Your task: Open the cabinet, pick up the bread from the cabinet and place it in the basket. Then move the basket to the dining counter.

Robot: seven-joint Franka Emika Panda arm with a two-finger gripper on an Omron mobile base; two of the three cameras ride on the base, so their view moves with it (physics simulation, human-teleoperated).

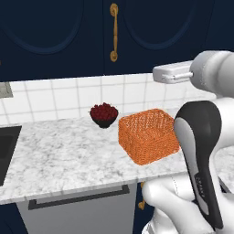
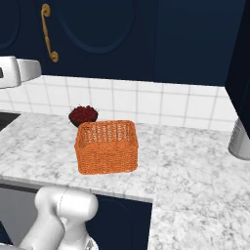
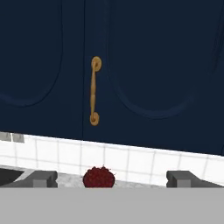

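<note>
The dark navy arched-panel cabinet [image 3: 144, 65] is shut, so the bread is hidden. The hand [image 3: 111, 178], fingers apart and empty, faces its slim brass handle [image 3: 94, 90], presumably to pull it. The orange woven basket [image 1: 147, 135] waits on the marble tabletop [image 1: 59, 155] below the cabinet.

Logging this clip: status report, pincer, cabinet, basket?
Pincer open, empty, facing the shut cabinet. Brass handle ahead, untouched. Basket empty on worktop, berry bowl behind it. Nothing blocking the door.
</note>
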